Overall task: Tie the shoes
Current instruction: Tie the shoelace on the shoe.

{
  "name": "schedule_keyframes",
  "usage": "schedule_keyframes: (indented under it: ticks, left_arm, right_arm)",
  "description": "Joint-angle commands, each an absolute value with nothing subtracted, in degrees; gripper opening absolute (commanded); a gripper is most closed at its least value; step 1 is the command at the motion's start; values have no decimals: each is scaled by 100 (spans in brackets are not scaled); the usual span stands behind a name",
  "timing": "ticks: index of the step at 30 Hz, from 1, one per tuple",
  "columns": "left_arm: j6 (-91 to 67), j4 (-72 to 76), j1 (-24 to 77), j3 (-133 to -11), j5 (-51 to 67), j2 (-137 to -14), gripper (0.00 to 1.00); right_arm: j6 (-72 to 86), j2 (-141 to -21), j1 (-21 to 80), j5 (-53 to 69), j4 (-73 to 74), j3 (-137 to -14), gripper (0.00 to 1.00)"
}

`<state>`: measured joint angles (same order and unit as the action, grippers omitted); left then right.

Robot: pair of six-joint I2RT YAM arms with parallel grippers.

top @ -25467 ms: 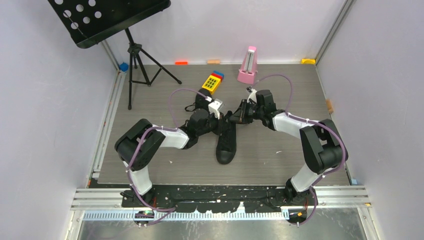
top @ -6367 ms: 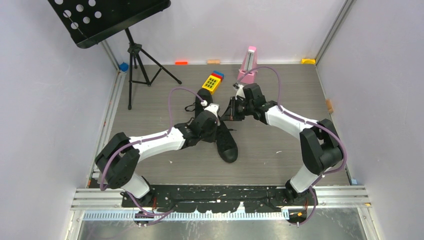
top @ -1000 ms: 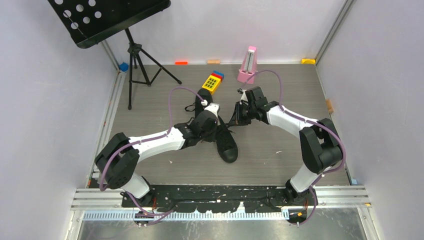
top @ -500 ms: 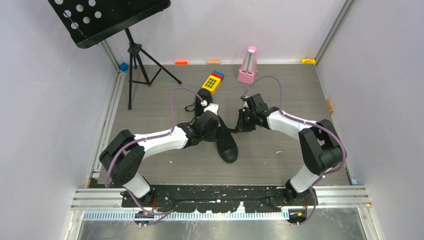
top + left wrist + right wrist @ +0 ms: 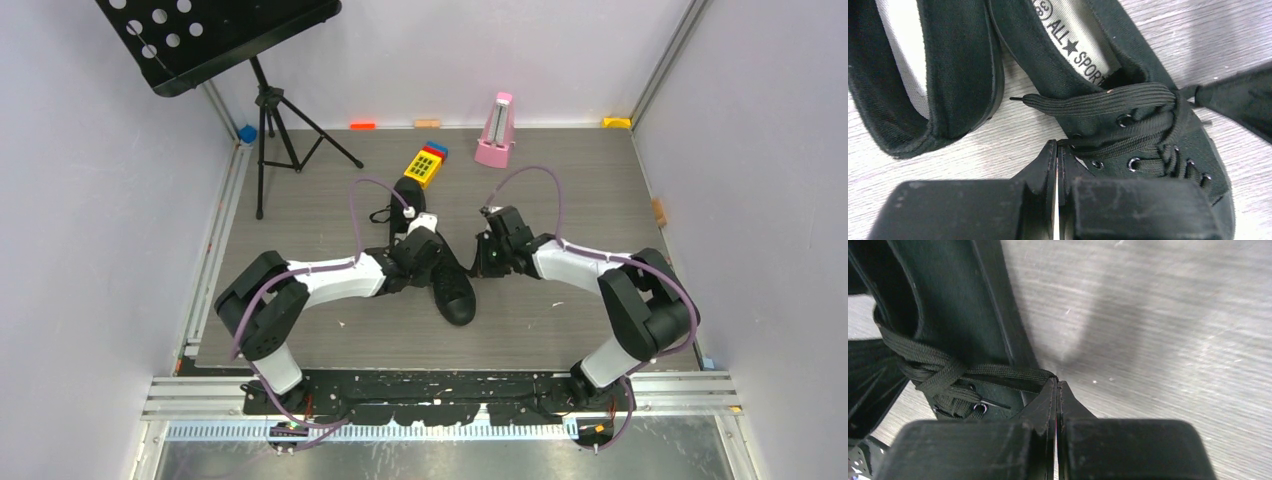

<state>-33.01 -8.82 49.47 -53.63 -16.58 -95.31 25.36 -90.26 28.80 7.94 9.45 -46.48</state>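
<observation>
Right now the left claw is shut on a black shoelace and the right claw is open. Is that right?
Not quite: the right gripper is shut too, pinching a black lace of the shoe, as the right wrist view shows. The left gripper is indeed shut on a shoelace.

The near shoe (image 5: 455,290) lies on the tabletop (image 5: 560,320) between the left pincer (image 5: 1056,145) and right pincer (image 5: 1056,381), each nipping its lace (image 5: 998,372). The far shoe (image 5: 407,195), keypad toy (image 5: 426,165), metronome (image 5: 494,130) and music stand (image 5: 272,120) lie behind.
</observation>
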Motion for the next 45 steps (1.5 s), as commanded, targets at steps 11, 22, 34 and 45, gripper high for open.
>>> schedule_keyframes:
  ticks: [11,22,34,45]
  left_arm:
    - [-2682,410,4887,-5290,-1133,-9640,0]
    - [-2502,173,4888,-5182,-1174,-9051,0]
    - [-2199,-147,4887,-5389,-1245,-8783,0]
    - [-2073,-267,4863,-5427,-1001,-8724,0]
  right_arm:
    - [3306,-8372,3334,822,-508,-3405,0]
    - [2949,-7722,3364,224,257,-3748,0]
    - [2615,-7902,2784,251,598,-4521,3]
    - [2568,-7637,2628,821,760,-4567,36]
